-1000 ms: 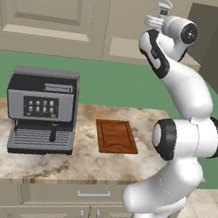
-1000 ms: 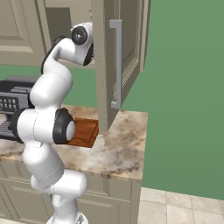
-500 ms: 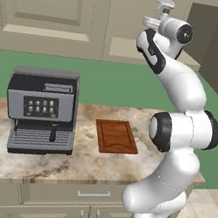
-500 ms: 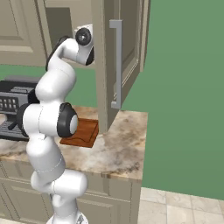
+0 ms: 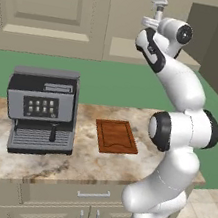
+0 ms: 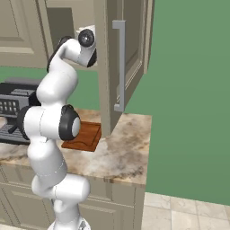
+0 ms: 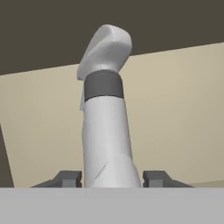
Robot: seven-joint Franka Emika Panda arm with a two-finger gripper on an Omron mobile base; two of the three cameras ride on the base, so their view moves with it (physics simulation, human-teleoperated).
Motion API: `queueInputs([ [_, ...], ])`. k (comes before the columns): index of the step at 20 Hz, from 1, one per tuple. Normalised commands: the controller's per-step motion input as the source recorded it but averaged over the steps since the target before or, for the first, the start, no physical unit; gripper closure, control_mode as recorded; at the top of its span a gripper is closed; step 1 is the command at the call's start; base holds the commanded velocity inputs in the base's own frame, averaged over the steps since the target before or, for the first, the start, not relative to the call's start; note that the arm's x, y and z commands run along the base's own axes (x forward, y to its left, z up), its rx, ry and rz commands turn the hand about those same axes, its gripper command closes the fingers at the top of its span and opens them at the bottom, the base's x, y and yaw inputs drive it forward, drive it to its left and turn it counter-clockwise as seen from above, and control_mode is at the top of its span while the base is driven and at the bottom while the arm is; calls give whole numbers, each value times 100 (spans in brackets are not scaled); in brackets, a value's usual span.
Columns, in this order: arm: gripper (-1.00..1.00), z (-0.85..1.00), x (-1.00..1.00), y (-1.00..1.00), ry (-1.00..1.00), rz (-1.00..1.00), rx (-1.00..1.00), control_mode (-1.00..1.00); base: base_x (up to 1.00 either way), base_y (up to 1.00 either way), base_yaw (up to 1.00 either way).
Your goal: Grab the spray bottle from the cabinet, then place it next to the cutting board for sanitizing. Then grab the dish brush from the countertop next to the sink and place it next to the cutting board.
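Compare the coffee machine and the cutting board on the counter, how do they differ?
The coffee machine is grey and dark, while the cutting board is reddish-brown wood. The coffee machine stands tall and boxy, whereas the cutting board lies flat and thin. The coffee machine is also clearly larger than the cutting board. Both rest on the marbled countertop.

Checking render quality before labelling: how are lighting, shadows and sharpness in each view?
Left base view: flat, even light, no glare, coffee machine slightly soft. Right base view: cabinet interior dim behind the door. Hand view: spray bottle close, softly shaded, edges clear against a dark band above.
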Motion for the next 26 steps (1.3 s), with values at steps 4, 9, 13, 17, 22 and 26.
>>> queueInputs([
  [4, 100, 0, -5, -5, 0, 1, 3, -100, 0, 0, 0],
  [9, 100, 9, -41, -15, 7, 0, 14, -100, 0, 0, 0],
  [13, 100, 33, -46, -16, 26, 0, 20, -100, 0, 0, 0],
  [17, 100, 18, -49, -23, 28, 0, 19, -100, 0, 0, 0],
  [22, 100, 5, -91, -27, 15, 1, 18, -100, 0, 0, 0],
  [26, 100, 0, -100, -20, 7, 0, 16, -100, 0, 0, 0],
])
